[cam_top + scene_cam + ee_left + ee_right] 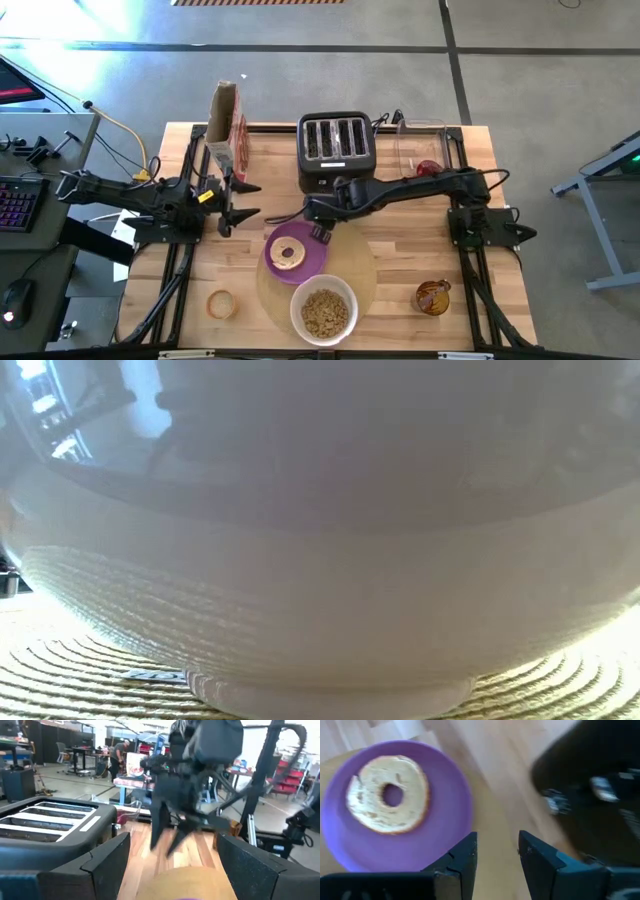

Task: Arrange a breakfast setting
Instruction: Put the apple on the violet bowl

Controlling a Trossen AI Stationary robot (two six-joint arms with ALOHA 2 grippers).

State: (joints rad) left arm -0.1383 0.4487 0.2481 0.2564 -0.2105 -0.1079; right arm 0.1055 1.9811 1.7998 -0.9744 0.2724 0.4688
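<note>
A small purple plate [300, 262] with a bagel [289, 253] rests on the round tan mat [350, 262], partly over its left edge. A white bowl [324, 310] of tan cereal [325, 313] stands on the mat's near part and fills the low view [320, 540]. My right gripper [320, 232] hovers at the plate's far right rim, open and empty; its wrist view [497, 850] shows the bagel [387, 795]. My left gripper [240, 200] waits open at the left. An amber cup [433, 297] stands near right. A red fruit [428, 167] lies in a clear tub. No spoon shows.
A black toaster [337, 145] stands at the far middle, just beyond my right gripper. A cereal box [225, 125] stands far left. The clear tub [420, 145] is far right. A small round tan thing [220, 303] lies near left. Bare wood shows between mat and cup.
</note>
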